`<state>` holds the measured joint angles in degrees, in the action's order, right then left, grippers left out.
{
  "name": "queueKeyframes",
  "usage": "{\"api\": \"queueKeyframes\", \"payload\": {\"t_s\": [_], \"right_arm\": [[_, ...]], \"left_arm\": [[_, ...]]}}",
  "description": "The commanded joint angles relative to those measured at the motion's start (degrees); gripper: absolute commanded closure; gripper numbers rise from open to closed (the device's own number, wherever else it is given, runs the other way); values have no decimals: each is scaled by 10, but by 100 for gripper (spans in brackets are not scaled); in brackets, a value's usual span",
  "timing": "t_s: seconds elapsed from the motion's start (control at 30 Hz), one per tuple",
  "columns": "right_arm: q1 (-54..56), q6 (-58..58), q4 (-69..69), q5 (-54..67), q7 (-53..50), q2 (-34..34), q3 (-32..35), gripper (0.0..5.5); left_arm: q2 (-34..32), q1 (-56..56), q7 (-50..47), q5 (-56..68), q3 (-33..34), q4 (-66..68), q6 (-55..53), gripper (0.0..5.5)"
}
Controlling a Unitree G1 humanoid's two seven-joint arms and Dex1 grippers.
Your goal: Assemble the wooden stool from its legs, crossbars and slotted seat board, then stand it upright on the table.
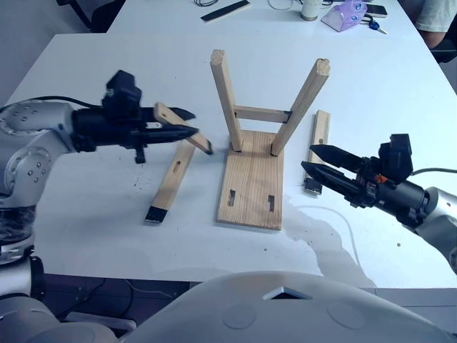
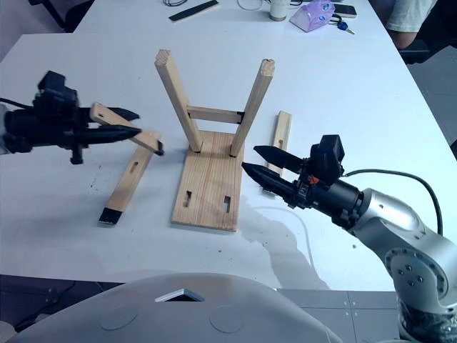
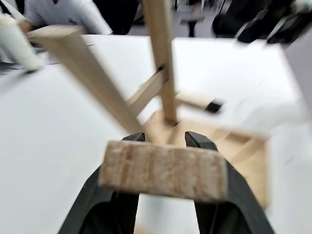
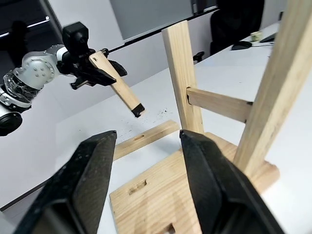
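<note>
Left gripper's (image 1: 194, 122) black jaws pinch a grainy wooden bar (image 3: 163, 170).

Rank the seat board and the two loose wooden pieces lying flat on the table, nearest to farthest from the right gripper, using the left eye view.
1. Right loose piece, at the right gripper tips, right of the board.
2. Seat board, in the middle, to the gripper's left.
3. Left loose piece, beyond the board's left edge.
</note>
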<state>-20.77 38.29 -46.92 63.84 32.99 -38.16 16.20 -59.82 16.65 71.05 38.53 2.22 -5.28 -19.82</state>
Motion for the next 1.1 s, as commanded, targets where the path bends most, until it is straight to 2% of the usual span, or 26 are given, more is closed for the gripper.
{"api": "queueKeyframes", "payload": {"t_s": [0.03,0.13,0.2,0.33,0.47,0.53,0.7,0.9,1.1], "right_arm": [[-61,-31,-47,-59,-28,24,-4,311],[-77,-42,-55,-91,-28,28,-23,311],[-69,-45,-52,-99,-29,25,-28,311],[-60,-46,-48,-102,-20,12,-27,311],[-60,-47,-49,-109,-21,10,-33,311],[-59,-47,-49,-111,-24,11,-38,311],[-53,-47,-42,-125,-18,3,-48,311],[-53,-49,-34,-135,-1,-7,-49,311],[-41,-49,-24,-153,4,-9,-63,311]], "left_arm": [[-41,44,143,-174,-48,237,259,419],[-29,66,179,-222,-62,330,354,419],[-28,43,202,-224,-69,343,373,419],[-55,-51,214,-147,-71,232,308,419],[-115,-179,214,-62,-72,101,233,419],[-108,-210,214,-48,-57,67,212,419],[-67,-176,176,-23,-21,33,141,419],[-39,-73,153,5,11,41,60,419],[2,-61,117,-41,-8,42,50,419]]}}
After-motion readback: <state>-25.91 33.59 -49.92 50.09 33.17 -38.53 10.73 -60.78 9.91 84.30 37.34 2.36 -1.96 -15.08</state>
